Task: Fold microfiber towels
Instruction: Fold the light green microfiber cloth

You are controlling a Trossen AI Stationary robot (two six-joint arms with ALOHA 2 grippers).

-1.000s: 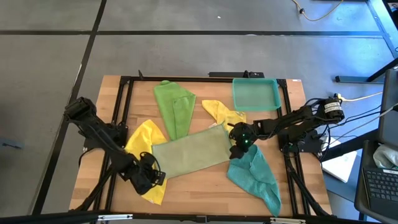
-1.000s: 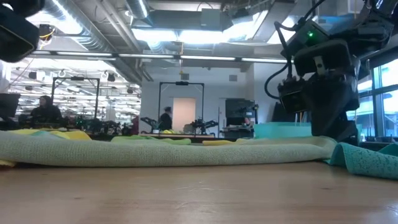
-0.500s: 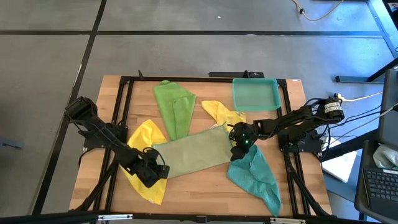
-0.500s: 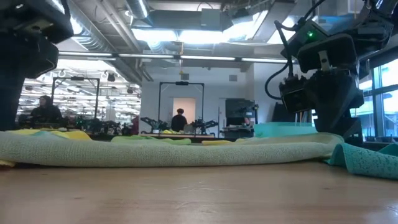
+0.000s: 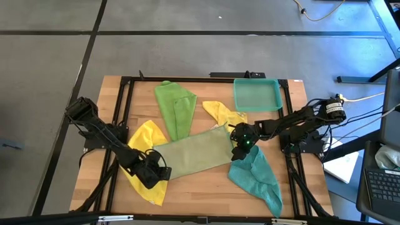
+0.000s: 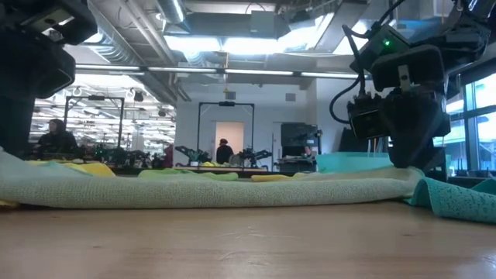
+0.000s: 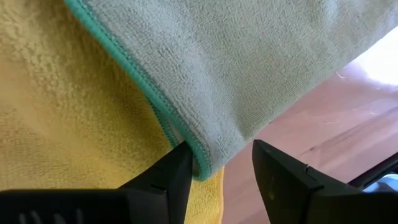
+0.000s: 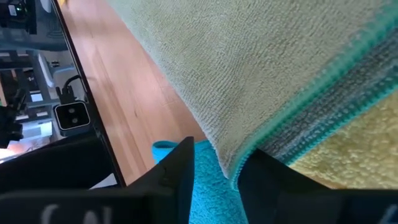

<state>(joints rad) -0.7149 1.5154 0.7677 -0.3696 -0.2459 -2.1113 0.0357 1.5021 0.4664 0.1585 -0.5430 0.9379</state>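
Overhead, five cloths lie on the wooden surface (image 5: pixel 206 184). The pale olive towel (image 5: pixel 190 153) is spread flat in the middle. One yellow towel (image 5: pixel 145 147) lies partly under its left end, and a second yellow towel (image 5: pixel 224 112) shows beyond its right end. The bright green towel (image 5: pixel 175 106) lies farther back, and the teal towel (image 5: pixel 257 178) sits crumpled at the near right. A rigid teal tray (image 5: pixel 257 94) stands at the back right, apart from the cloths.

The left hand (image 5: pixel 153 173) sits at the olive towel's near left corner. In its wrist view the fingers (image 7: pixel 283 180) stand apart, with the teal-stitched corner hem lying in the gap between them, over yellow pile.

The right hand (image 5: pixel 240 145) sits at the opposite corner, where olive, yellow and teal cloth meet. Its two fingers (image 8: pixel 171 180) are parted with the olive edge between them. Whether they press the cloth cannot be told.

From surface level the olive towel reads as a low band. Most of the other cloths are hidden behind it, and the left hand is cut off at the frame edge.
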